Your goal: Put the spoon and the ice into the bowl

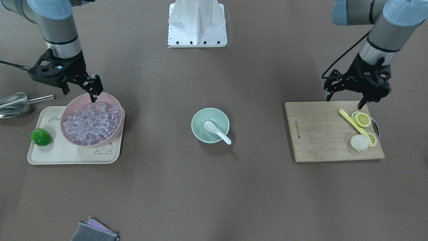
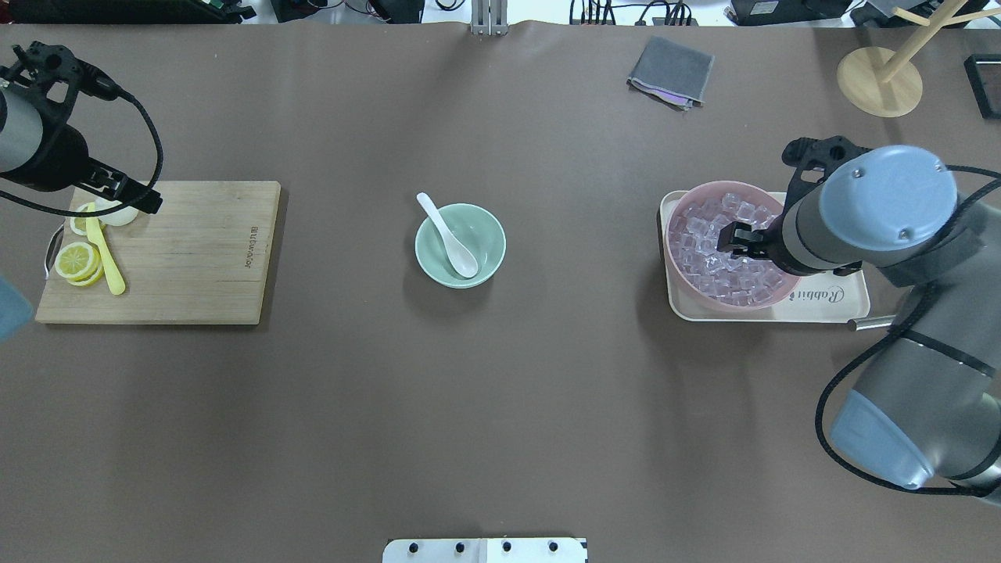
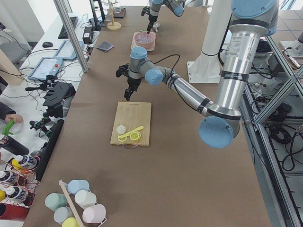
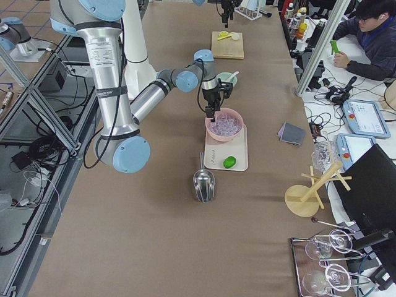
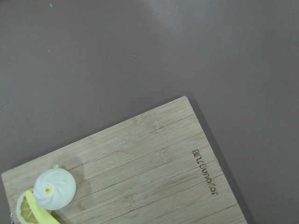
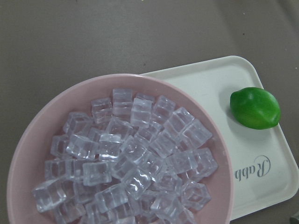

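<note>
Spoon [image 1: 216,131] across bowl [image 1: 193,124] rim, wide table [image 1: 214,187] around — right hand [image 1: 94,97] above ice [image 1: 90,122], left hand [image 1: 361,105] at board [image 1: 317,134] edge, grips unclear

Brown table [image 1: 214,187]: bowl [image 1: 217,117], tray [image 1: 67,155], board [image 1: 321,134] (cloth [image 1: 94,231], scoop [image 1: 13,104]).

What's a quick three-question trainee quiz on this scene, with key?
1. True or false: the spoon rests in the mint-green bowl.
2. The right gripper is above: A) the cutting board B) the pink bowl of ice C) the metal scoop.
3. Fill in: beside the pink bowl on the tray sits a green ___.
Key: 1 true; 2 B; 3 lime.
</note>
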Available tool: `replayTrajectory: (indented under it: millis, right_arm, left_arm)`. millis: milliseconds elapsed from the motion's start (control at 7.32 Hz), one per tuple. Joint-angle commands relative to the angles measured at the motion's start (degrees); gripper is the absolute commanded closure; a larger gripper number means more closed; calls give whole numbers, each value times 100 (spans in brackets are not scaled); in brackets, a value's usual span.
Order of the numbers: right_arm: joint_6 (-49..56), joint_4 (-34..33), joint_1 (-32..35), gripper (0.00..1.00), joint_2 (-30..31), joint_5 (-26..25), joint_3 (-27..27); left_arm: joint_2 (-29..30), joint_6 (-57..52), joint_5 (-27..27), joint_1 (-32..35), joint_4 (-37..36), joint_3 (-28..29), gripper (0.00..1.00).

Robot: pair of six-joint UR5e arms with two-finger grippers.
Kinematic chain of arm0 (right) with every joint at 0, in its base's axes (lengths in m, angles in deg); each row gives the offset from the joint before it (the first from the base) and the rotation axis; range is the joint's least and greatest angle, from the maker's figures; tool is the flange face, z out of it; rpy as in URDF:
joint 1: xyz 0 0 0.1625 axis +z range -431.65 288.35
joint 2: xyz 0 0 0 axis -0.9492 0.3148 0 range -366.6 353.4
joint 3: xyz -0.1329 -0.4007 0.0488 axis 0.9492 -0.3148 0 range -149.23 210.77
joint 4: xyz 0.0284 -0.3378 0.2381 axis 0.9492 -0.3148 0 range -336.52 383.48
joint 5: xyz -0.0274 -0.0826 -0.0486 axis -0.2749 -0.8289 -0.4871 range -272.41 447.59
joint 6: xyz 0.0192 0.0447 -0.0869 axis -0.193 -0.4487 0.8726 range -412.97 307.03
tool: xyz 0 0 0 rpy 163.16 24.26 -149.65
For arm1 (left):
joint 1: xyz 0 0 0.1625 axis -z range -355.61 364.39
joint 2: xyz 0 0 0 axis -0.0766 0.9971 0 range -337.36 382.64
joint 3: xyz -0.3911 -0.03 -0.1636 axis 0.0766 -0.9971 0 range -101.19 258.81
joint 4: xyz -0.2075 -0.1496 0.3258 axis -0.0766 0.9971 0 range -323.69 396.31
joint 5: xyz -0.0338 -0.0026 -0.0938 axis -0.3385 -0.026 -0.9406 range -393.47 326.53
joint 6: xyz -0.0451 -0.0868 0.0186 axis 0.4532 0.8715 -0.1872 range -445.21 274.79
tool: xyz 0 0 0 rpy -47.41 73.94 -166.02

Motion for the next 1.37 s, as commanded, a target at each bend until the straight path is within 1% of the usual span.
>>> replayTrajectory:
  millis: [0,137,273,410,547,683,957,1230]
  right_arm:
    - [-685,0,-301,10,-258,-293,-303]
    - [-1185,0,-362,12,-355,-372,-365]
    - [-1756,0,-372,17,-460,-399,-479]
    - [-2040,0,-363,22,-513,-390,-506]
    - [-2208,-8,-363,17,-549,-399,-550]
    - [-2314,-8,-363,6,-567,-399,-637]
    - [-2804,0,-389,6,-637,-381,-831]
    - [-3244,-8,-407,10,-794,-355,-1024]
  left_arm:
    - [-253,-23,-23,26,304,6,2]
    - [-271,-23,-23,26,349,24,2]
    - [-271,-23,-14,26,349,41,2]
    - [-263,-23,-6,18,358,50,2]
    - [-254,-23,-6,17,358,50,2]
    - [-254,-14,-6,17,375,24,2]
    - [-228,-14,38,44,498,41,2]
    - [-184,-14,38,44,507,24,2]
